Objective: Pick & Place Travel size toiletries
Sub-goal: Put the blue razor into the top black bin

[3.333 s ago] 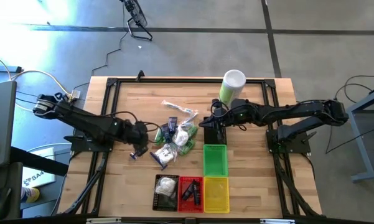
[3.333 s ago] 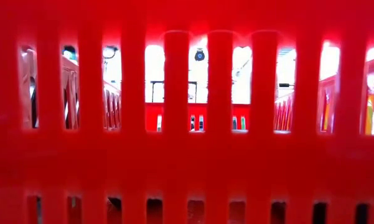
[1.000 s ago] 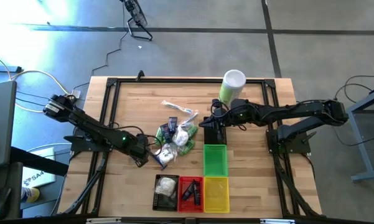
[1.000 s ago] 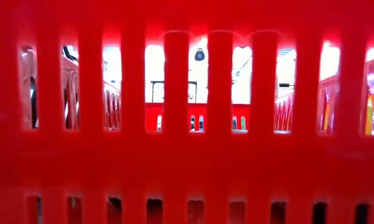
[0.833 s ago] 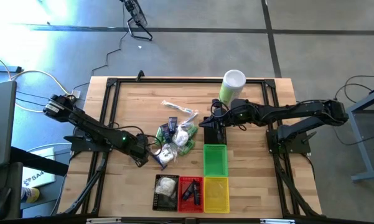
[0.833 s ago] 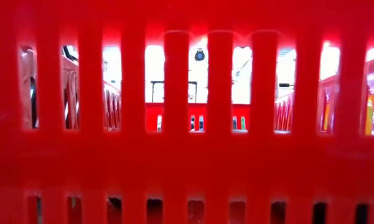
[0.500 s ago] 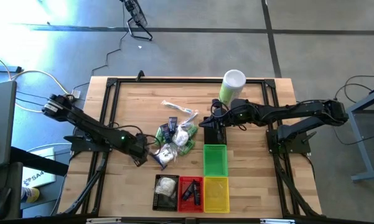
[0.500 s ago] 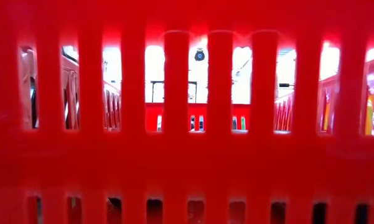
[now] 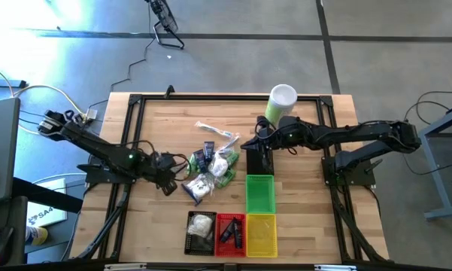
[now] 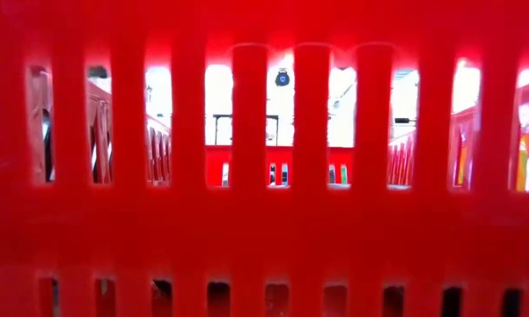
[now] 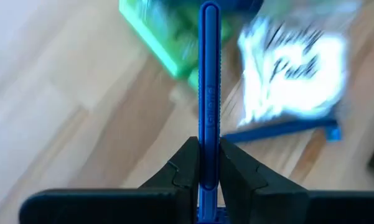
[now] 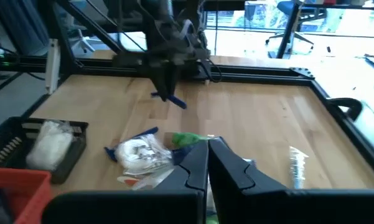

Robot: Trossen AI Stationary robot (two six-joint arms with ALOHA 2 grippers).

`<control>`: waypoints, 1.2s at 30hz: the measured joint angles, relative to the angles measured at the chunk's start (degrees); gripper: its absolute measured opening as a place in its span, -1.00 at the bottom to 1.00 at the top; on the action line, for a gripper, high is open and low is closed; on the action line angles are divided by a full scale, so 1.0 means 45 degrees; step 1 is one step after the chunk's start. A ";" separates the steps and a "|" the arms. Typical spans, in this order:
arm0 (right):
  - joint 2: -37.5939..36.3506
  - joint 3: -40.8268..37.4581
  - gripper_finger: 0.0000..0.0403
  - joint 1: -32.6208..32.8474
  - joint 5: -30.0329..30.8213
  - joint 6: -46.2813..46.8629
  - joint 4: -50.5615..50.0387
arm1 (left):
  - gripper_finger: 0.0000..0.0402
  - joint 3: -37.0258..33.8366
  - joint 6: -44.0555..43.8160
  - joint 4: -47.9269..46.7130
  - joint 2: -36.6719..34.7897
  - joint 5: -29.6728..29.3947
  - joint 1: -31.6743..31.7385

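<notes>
The travel size toiletries [image 9: 210, 169] lie in a loose pile at the table's middle: white pouches [image 11: 292, 68], green bottles [image 12: 190, 138], a blue stick [image 11: 280, 129] and a clear-wrapped stick [image 9: 218, 132]. Left of the pile, my left gripper [image 9: 167, 187] is shut on a thin blue stick [image 11: 209, 62]; the right wrist view shows this gripper [image 12: 168, 84] above the wood. My right gripper [image 9: 257, 167] hangs shut and empty over the far end of the black basket behind the green one. My left gripper pinches the thin blue stick between its two fingers partway along its length. The fingers slant down from the table's left. The stick lies crosswise to the fingers at their tips and is lifted clear [image 12: 174, 99] of the table.
A black basket [image 9: 201, 232] with a white pouch, a red basket [image 9: 229, 233] with dark items and a yellow basket [image 9: 261, 233] stand in a row at the near edge. A tall green-and-white canister [image 9: 280, 102] stands far right. The red basket's wall [image 10: 264, 220] fills the low view.
My left gripper has risen from the table beside the pile with the thin blue stick, drawing back a little toward the table's left edge and tipping as it went. The stick is now lifted clear.
</notes>
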 joint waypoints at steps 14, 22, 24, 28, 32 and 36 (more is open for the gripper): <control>0.0000 0.0000 -0.98 -0.1486 -0.0049 -0.0379 -0.0009 | -0.80 0.0015 0.3690 0.3956 -0.1989 -0.2558 0.0005; 0.0000 0.0000 -0.98 -0.2041 -0.0056 -0.0470 0.0049 | -0.80 0.0024 0.5460 0.6181 -0.1984 -0.3416 0.1012; 0.0000 0.0000 -0.98 -0.2116 -0.0053 -0.0476 0.0043 | -0.80 0.0024 0.5512 0.6197 -0.1922 -0.3198 0.1575; 0.0000 0.0000 -0.98 -0.2128 -0.0058 -0.0655 0.0000 | -0.80 0.0019 0.6023 0.6316 -0.1663 -0.2607 0.2737; 0.0000 0.0000 -0.98 -0.2123 -0.0411 -0.0732 0.0053 | -0.80 0.0015 0.7223 0.7424 -0.1277 -0.1307 0.3861; 0.0000 0.0000 -0.98 -0.2118 -0.0861 -0.0726 0.0058 | -0.80 0.0024 0.8689 0.8865 -0.0873 0.0129 0.4900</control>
